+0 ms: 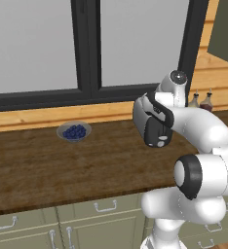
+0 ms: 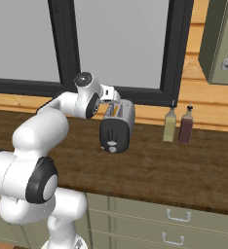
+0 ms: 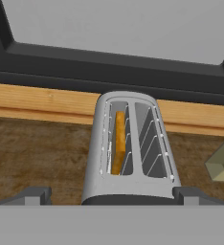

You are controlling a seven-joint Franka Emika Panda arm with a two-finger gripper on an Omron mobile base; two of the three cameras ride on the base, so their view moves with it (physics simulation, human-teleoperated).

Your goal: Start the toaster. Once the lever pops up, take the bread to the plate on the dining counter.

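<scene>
A simulated kitchen, described from nearest to farthest. Closest, in the hand view, the gripper [image 3: 112,194] hangs just above the near end of a silver toaster [image 3: 129,153], its two dark fingertips [image 3: 31,195] spread wide apart and holding nothing. The toaster stands on a dark wood worktop [image 2: 184,170] with olive-grey drawers below. The bread [image 3: 117,142], a thin golden-tan slice, stands on edge in the left slot; the right slot is vacant. The lever is hidden at the toaster's dark front end [image 2: 114,137], already down at the bottom of its track, so what remains is to wait for it to pop up. Beyond stand two bottles [image 2: 178,125], a bowl of blueberries [image 1: 74,131], then a dark-framed window [image 2: 121,44].
</scene>
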